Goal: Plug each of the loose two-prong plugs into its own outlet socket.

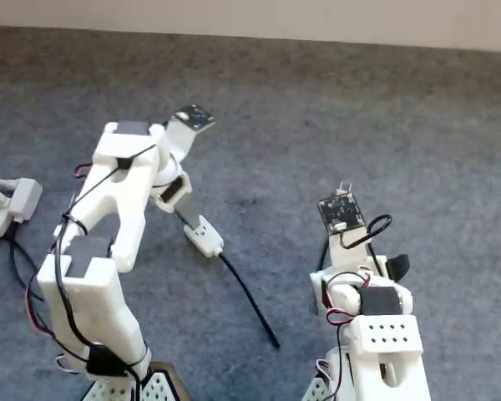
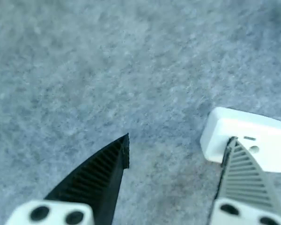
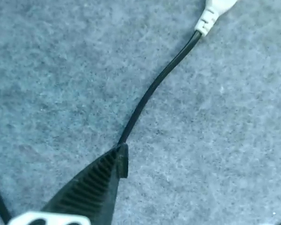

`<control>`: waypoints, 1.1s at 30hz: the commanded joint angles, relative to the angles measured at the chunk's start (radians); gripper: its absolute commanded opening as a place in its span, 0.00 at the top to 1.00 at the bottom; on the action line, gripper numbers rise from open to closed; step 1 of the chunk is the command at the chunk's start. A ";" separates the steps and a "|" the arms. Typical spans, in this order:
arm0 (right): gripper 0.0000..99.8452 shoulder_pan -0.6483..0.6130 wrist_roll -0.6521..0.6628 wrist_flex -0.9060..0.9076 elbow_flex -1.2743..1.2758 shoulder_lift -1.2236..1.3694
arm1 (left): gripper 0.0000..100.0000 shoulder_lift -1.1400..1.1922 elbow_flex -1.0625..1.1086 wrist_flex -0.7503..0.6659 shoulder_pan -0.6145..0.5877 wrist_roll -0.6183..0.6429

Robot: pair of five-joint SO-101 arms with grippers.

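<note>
**Left arm.** The left arm [image 1: 108, 234] rises from the near-left corner and reaches far and to the right, with its wrist bent down toward the grey carpeted surface [image 1: 334, 109]. The left gripper [image 2: 178, 140] has its jaws apart, with bare carpet between the black finger [image 2: 105, 168] and the pale ribbed finger [image 2: 246, 176]. The pale finger's tip overlaps the white outlet socket. Contact cannot be told.

**Right arm.** The right arm [image 1: 376, 317] stands folded at the near right, wrist pointing down. The right gripper [image 3: 196, 187] is also apart. The tip of its black finger [image 3: 103, 183] sits just over the black cord [image 3: 154, 89], with carpet on both sides of it.

**Task items.** In the high view the white outlet socket lies flat on the carpet between the two arms, just near-right of the left gripper. Its black cord [image 1: 246, 292] runs near and to the right to a loose end. White socket blocks [image 1: 12, 200] with dark leads sit at the left edge, well apart from the outlet socket.

**Markings.** The outlet socket's face shows a slot and a round hole in the left wrist view. Each wrist carries a camera board [image 1: 342, 213], and its print is too small to read.
</note>
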 commanded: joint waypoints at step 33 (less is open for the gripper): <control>0.71 0.051 -0.057 0.171 -0.526 0.449 | 0.72 -0.653 0.427 0.089 -0.145 0.052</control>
